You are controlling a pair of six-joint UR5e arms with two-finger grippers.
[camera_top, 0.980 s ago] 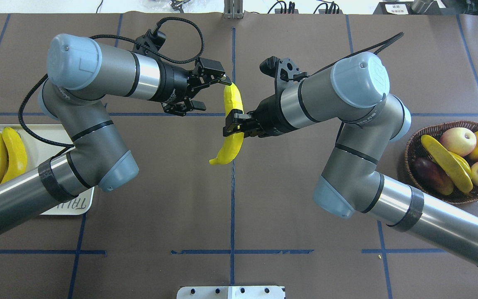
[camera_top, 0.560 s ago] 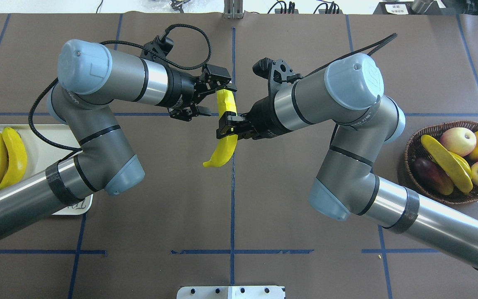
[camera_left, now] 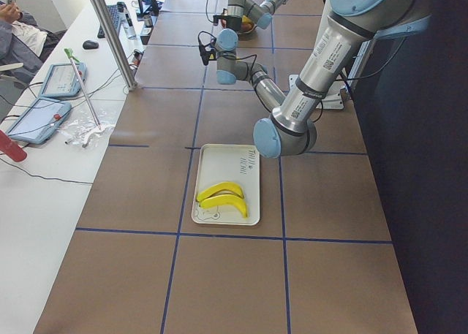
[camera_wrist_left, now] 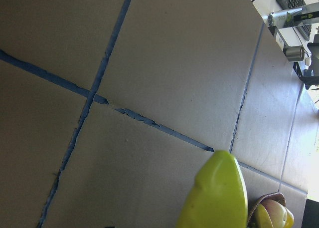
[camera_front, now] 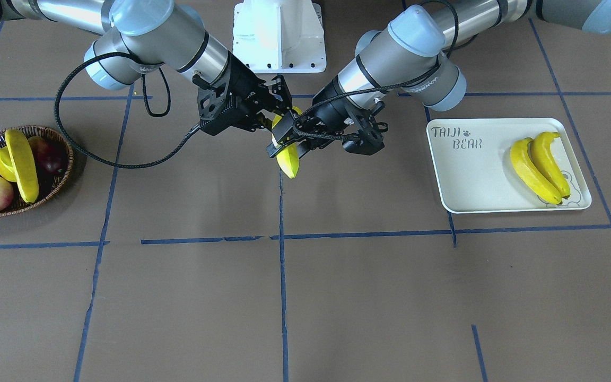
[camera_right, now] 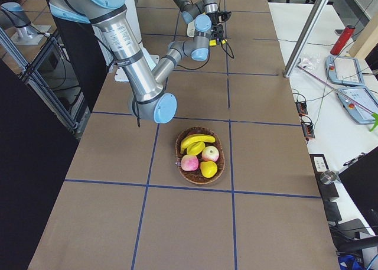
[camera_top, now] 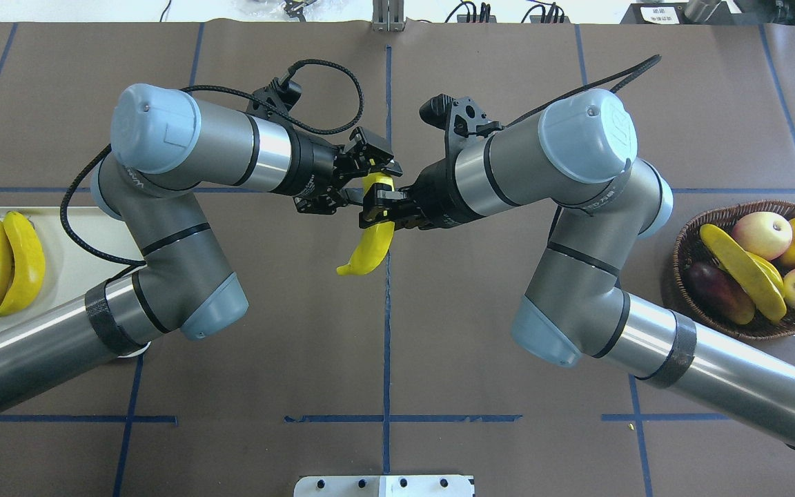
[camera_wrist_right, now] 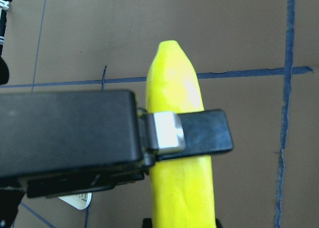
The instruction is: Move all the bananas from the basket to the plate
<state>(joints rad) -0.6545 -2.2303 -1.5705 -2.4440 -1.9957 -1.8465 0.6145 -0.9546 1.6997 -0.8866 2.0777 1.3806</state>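
Overhead exterior: right end effector hides where left end effector meets banana.

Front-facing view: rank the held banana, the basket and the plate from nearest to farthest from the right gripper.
1. The held banana, clamped in the right gripper over the middle of the table.
2. The plate, off on the robot's left side, at the view's right.
3. The basket, farther off on the robot's right side, at the view's left edge.

Overhead and front-facing cameras look down from opposite sides — both share the middle of the table.
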